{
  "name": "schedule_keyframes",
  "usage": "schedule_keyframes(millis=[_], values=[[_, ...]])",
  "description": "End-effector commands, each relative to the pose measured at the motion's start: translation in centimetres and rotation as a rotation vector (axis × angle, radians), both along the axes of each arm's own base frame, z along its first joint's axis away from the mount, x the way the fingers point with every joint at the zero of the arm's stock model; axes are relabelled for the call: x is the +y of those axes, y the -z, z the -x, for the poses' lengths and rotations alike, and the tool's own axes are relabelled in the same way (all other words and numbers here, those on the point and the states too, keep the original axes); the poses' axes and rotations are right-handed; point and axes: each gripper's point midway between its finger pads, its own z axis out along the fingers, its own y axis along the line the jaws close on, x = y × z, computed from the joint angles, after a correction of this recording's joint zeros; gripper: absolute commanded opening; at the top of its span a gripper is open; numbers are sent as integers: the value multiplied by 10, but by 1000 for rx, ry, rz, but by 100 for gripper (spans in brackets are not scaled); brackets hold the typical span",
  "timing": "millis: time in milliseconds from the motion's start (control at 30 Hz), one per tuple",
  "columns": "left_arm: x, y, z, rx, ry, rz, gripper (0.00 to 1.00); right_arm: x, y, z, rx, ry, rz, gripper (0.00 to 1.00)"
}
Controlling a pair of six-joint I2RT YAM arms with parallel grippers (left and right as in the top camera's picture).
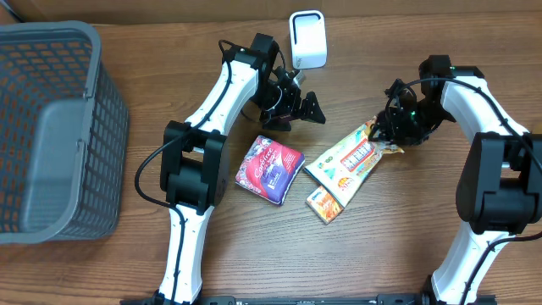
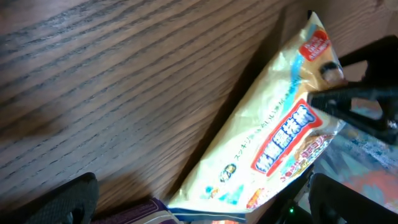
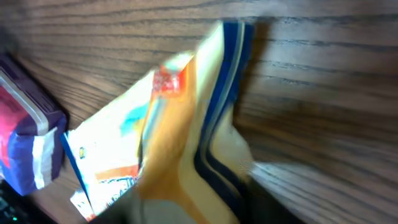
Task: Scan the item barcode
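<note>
A long yellow snack bag [image 1: 351,159] lies slanted on the wooden table, and the left wrist view looks down on its printed face [image 2: 267,137]. My right gripper [image 1: 389,129] is at the bag's upper right end. In the blurred right wrist view that end [image 3: 168,124] is bunched between the dark fingers, and the jaws are still closing on it. My left gripper [image 1: 296,117] hangs open above the table just below the white scanner [image 1: 307,38]. Its fingers stand wide apart in the left wrist view [image 2: 205,202] and hold nothing.
A purple packet [image 1: 269,169] lies left of the bag, and a small orange packet [image 1: 323,204] lies at the bag's lower end. A grey mesh basket [image 1: 51,127] stands at the far left. The purple packet also shows in both wrist views [image 2: 149,211] [image 3: 25,143].
</note>
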Motion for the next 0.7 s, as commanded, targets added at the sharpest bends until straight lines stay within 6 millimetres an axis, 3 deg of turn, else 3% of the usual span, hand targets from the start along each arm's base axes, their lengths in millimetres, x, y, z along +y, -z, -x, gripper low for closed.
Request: schedule_keyframes(millis=[0, 33, 167, 267, 400, 433, 500, 667], values=[[-3, 2, -1, 1, 3, -6, 100, 4, -1, 1, 14, 25, -26, 10], [-3, 2, 0, 4, 3, -8, 100, 3, -2, 0, 23, 46, -25, 4], [-3, 2, 1, 10, 4, -7, 100, 2, -15, -6, 32, 86, -23, 4], [-3, 2, 1, 12, 4, -6, 100, -4, -39, -17, 11, 99, 0, 4], [-3, 2, 1, 12, 4, -7, 100, -44, -84, -33, -2, 237, 231, 4], [-3, 2, 1, 12, 3, -7, 100, -69, -110, -36, -26, 316, 386, 4], [-3, 2, 1, 12, 4, -7, 100, -94, -142, -36, -62, 411, 546, 4], [-3, 2, 1, 12, 3, -7, 99, -125, -198, -37, -192, 559, 755, 4]])
